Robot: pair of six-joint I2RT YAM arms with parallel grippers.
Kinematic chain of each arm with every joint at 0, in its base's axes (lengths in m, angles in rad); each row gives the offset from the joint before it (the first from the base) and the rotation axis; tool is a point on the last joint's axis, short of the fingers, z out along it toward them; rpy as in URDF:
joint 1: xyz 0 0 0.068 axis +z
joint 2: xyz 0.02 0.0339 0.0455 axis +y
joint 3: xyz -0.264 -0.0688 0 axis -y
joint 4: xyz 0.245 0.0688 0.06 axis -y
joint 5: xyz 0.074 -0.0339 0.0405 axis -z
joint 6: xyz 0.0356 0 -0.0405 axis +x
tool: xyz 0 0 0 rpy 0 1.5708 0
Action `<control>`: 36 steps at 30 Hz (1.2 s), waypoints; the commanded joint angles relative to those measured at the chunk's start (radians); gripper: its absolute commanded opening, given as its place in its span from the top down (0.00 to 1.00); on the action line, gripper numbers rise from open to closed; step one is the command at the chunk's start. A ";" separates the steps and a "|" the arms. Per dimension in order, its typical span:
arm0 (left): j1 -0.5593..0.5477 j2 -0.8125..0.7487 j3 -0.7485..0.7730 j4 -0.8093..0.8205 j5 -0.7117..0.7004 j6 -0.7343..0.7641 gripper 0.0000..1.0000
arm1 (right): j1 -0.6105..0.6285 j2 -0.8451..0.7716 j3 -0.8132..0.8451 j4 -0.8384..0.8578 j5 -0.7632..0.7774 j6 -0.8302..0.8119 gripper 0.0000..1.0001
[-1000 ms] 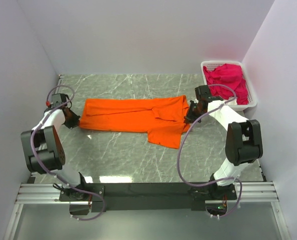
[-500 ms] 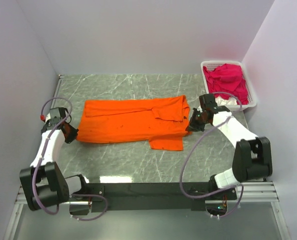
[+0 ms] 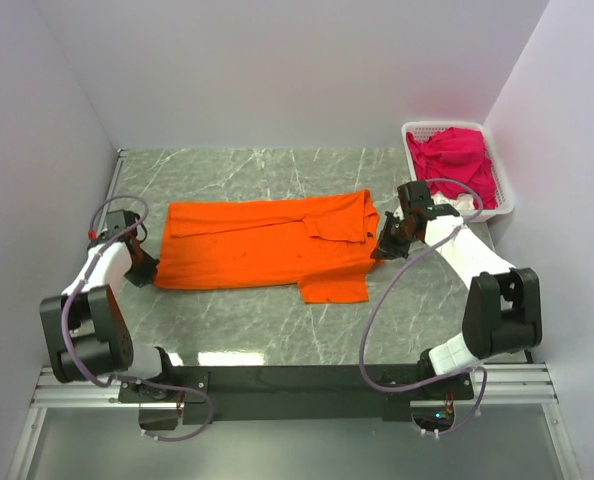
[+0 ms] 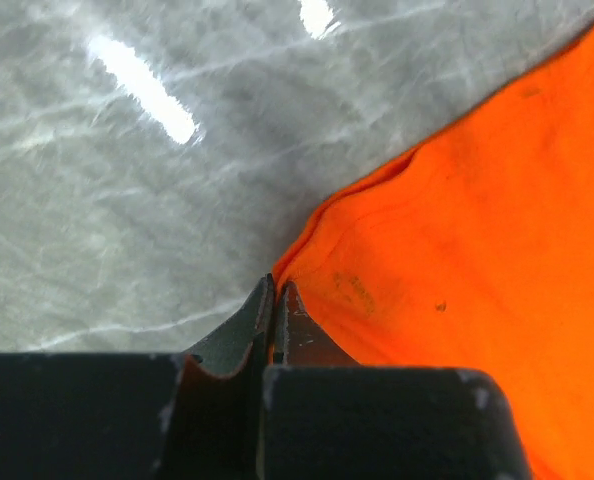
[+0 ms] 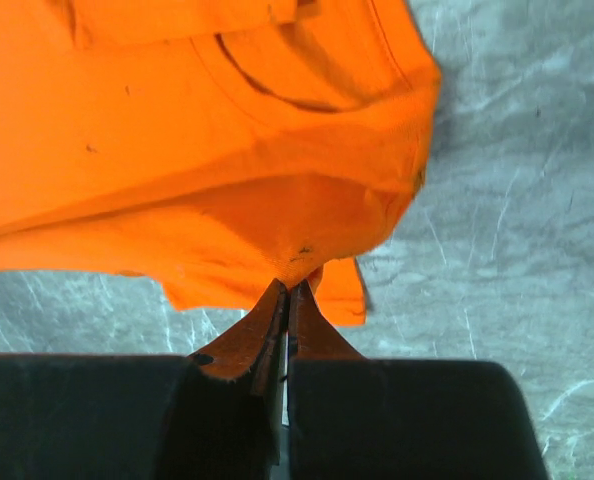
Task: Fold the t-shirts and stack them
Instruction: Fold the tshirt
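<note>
From the top camera I see the orange t-shirt (image 3: 257,245) spread flat across the middle of the desk (image 3: 277,320), stretched between my two grippers. The left gripper (image 3: 147,268) is pressed together on the shirt's near left corner, and the right gripper (image 3: 382,248) is pinching its right edge beside the sleeve. Bare desk lies behind the shirt and in front of it, towards the arm bases, while the left wall stands close outside the left gripper. Past the right gripper, in the far right corner, the white basket (image 3: 505,200) holds the magenta t-shirts (image 3: 452,160), close to my right forearm. On the left wrist camera the fingers clamp the very corner of the hem, with orange cloth running off to the right and bare marble ahead and to the left. On the right wrist camera the fingers nip a fold of the shirt's edge, with cloth bunched ahead and open desk to the right.
</note>
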 commanded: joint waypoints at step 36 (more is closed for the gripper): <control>-0.061 0.346 0.370 0.045 -0.003 0.057 0.99 | -0.047 0.242 0.234 0.007 0.043 -0.016 0.97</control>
